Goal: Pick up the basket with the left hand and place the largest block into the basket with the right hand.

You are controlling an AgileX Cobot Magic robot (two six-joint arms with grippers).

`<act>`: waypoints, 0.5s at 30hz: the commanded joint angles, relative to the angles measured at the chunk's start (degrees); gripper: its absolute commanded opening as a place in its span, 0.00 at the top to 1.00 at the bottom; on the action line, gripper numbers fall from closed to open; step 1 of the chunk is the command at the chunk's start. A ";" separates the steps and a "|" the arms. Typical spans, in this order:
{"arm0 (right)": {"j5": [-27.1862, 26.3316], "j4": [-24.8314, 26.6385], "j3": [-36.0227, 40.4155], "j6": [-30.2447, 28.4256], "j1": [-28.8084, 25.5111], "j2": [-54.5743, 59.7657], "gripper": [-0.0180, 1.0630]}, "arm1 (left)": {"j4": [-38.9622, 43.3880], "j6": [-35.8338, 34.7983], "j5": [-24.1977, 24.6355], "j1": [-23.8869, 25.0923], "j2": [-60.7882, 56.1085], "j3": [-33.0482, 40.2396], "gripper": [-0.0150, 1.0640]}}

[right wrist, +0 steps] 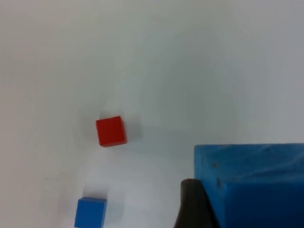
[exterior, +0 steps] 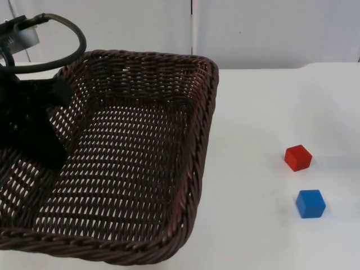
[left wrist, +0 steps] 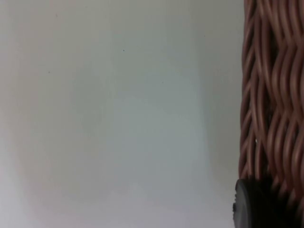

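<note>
One wicker basket, one red block and two blue blocks: small, large.

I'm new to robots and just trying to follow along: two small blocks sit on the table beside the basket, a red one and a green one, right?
Nearly. The red block is there, but its neighbour is a small blue block, not green. The top view shows both on the white table, apart from the basket.

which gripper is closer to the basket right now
Left. The left gripper is at the wicker basket's wall, its fingertip against the weave. The right gripper is away over the table, holding a large blue block.
</note>
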 commanded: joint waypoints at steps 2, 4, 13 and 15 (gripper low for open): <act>0.05 3.04 -0.32 -3.13 0.67 -0.65 0.98 | -1.36 0.14 -0.32 -0.23 -0.86 -0.14 0.99; -0.05 3.34 -0.32 -3.78 1.38 -0.65 0.98 | -1.36 0.14 -0.32 -0.23 -0.86 -0.14 0.99; -4.89 3.43 -0.82 -4.59 14.01 -0.65 0.98 | -1.36 0.14 -0.32 -0.23 -0.86 -0.14 0.99; -4.87 3.43 -1.49 -4.59 15.76 -0.41 0.98 | -1.36 0.14 -0.32 -0.23 -0.86 -0.14 0.99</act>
